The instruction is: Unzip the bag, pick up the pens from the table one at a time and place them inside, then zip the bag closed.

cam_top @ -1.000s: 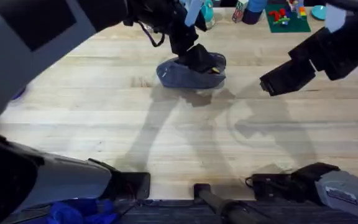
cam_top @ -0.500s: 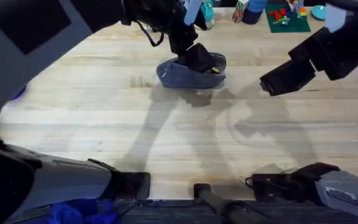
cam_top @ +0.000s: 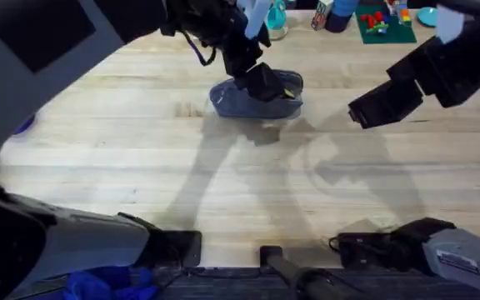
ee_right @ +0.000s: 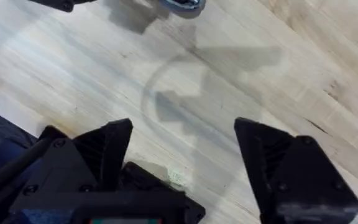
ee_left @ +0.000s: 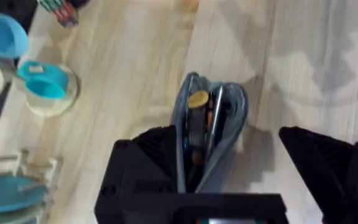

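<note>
Pouch [cam_top: 255,98] sits toward the far side of the plank table [cam_top: 140,167], just left of centre, mouth gaping; in the left wrist view I can see pens [ee_left: 216,118] and a yellow-capped item already lying inside it, so I judge the loading mostly or wholly done and the zip step as what remains. No loose pens are visible to me on the bare wood. My left gripper [ee_left: 229,168] hovers above the pouch with its fingers spread wide, one finger [ee_left: 151,158] in the air over the pouch and the other well off to the far side of it; it grips nothing. I read that as a posture for bracing the fabric or lining up on the zipper, though I cannot make out the metal pull from here. Cups and a plate stand beyond the pouch at the table's far edge, clear of the work. Further right, my right gripper [ee_right: 182,155] hangs above bare table, well apart from the pouch, fingers wide and empty. I take it as parked out of the way, or waiting to steady the pouch's other end while the zip is drawn.
</note>
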### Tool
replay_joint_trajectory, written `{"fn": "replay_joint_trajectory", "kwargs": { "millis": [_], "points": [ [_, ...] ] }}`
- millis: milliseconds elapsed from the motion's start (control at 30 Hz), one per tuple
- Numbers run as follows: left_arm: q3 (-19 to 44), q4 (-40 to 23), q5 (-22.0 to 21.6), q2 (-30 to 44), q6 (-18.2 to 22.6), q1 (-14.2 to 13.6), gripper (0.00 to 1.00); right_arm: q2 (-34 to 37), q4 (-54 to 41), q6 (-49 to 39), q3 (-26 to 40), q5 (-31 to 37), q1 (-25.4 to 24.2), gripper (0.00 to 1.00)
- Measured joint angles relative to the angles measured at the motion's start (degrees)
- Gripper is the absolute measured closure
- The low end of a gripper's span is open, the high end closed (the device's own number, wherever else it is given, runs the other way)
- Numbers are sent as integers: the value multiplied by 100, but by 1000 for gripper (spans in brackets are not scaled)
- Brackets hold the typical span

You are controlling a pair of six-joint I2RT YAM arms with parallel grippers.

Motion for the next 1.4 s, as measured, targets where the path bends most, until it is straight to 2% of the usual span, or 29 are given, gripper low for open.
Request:
{"fn": "replay_joint_trajectory", "kwargs": {
  "millis": [133,300,467,600,767,900,1000,1167,1400],
  "points": [
    [2,-303,-177,0,-192,72,7,0,0,0,0,0,0,5],
    [0,-662,-210,-107,-305,336,7,0,0,0,0,0,0,4],
    [0,-971,-100,-542,-310,752,7,0,0,0,0,0,0,3],
    [2,-1357,246,-921,-76,1207,7,0,0,0,0,0,0,5],
    [6,-1934,908,-1129,472,1971,7,0,0,0,0,0,0,3],
    [9,-2441,1495,-1130,1099,2658,7,0,0,0,0,0,0,4],
    [11,-2772,1756,-1130,1604,3093,7,0,0,0,0,0,0,4],
    [11,-3245,1960,-1130,2485,3599,7,0,0,0,0,0,0,5],
    [13,-3379,2273,-1112,3539,4209,10,0,0,99,0,0,0,4]
  ]
}}
